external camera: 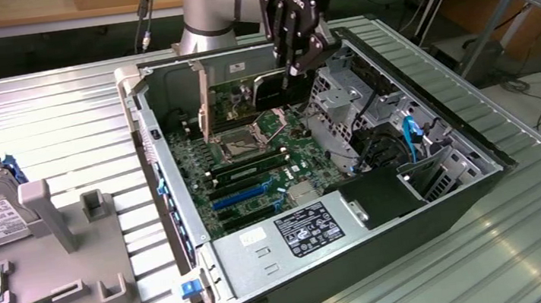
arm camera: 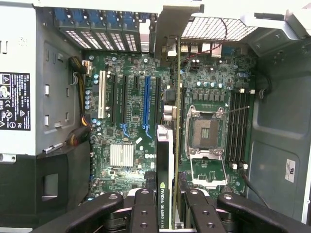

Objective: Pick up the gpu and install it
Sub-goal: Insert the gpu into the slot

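The gripper (external camera: 294, 68) is clamped on the gpu (external camera: 269, 90), its black fingers (arm camera: 143, 208) pressing both faces of the card's upper edge. The gpu (arm camera: 165, 167) stands on edge inside the open computer case (external camera: 142, 128), over the motherboard (arm camera: 131, 97). In the wrist view it runs between the long blue slot (arm camera: 146, 104) and the processor socket (arm camera: 204, 131). Its silver bracket (external camera: 206, 101) sits toward the case's rear wall. Whether its lower edge touches the motherboard cannot be told. The case lies on its side on the ribbed metal surface (external camera: 64, 129).
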Robot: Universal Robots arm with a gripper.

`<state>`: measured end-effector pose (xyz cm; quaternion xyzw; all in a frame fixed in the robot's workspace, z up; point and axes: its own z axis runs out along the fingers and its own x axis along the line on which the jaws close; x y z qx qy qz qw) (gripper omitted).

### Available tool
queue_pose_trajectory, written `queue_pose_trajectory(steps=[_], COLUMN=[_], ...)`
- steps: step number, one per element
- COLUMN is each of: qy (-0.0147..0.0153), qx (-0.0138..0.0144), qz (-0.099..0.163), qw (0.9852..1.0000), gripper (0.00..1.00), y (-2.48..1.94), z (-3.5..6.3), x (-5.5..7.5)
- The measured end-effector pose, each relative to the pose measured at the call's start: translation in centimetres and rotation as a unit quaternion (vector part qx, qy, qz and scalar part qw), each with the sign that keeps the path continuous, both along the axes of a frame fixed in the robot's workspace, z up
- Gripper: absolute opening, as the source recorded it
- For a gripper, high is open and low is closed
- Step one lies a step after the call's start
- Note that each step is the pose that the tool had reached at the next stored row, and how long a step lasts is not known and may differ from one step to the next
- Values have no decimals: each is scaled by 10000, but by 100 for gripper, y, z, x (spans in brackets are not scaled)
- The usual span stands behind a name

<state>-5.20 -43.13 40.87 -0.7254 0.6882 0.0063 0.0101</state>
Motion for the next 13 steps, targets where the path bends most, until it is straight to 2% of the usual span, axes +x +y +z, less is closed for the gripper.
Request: queue_pose_trajectory(steps=[3, 6, 13], qy=[0, -1, -2], qx=[-2, -23, -41], qz=[0, 0, 0], qw=[10000, 10000, 10000], gripper=[27, 27, 27], y=[1, 2, 4], z=[-27, -78, -126], x=[-4, -24, -53])
